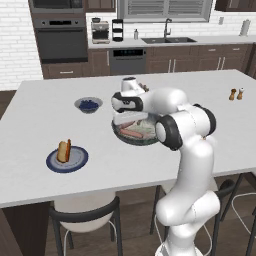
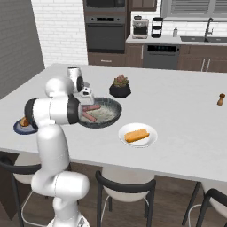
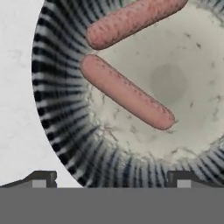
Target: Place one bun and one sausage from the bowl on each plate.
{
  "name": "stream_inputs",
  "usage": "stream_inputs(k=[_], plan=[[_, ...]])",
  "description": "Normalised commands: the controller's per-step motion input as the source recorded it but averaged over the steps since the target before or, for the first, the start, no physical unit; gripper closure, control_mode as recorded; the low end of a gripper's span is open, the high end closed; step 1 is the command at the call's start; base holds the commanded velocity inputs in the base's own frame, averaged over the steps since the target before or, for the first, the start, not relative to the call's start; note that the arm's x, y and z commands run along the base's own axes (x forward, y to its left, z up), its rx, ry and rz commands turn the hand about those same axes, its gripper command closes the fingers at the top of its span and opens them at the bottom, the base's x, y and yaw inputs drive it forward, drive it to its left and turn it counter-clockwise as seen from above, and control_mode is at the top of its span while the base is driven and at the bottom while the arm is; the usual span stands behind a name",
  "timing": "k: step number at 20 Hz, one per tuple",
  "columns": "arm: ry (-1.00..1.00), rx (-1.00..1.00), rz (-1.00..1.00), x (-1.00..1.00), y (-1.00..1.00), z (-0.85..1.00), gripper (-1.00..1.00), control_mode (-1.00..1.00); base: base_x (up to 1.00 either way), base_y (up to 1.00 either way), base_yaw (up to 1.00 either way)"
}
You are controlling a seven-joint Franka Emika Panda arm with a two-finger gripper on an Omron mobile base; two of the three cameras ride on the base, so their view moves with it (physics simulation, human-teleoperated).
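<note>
Now, gripper (image 3: 111, 179): fingers spread apart, empty, poised above the bowl (image 3: 57, 113) to pick.
Sausages: two lay in it, the nearer sausage (image 3: 127, 93) beneath the hand.
Plates: white plate (image 2: 148, 129) held a bun, awaiting a sausage; blue plate held a bun with a sausage in it.

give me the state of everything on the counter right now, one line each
bowl: holds two sausages, no buns left in it
sausages: lying loose in the bowl, not gripped
blue plate: has a bun, with a sausage in it
white plate: has a bun, no sausage yet
hand: open, empty, hovering over the bowl
berry bowl: full of berries
plant pot: upright behind the bowl
</note>
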Motion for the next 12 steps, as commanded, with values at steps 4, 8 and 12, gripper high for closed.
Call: stream_inputs(k=[4, 8, 12], plan=[[0.11, 0.00, 0.26, 0.59, -0.02, -0.39, -1.00, -1.00, 0.00, 0.00, 0.00], [0.13, 0.00, 0.23, 0.57, 0.00, -0.37, -1.00, -1.00, 0.00, 0.00, 0.00], [0.15, 0.00, 0.21, 0.57, -0.04, -0.34, -1.00, -1.00, 0.00, 0.00, 0.00]])
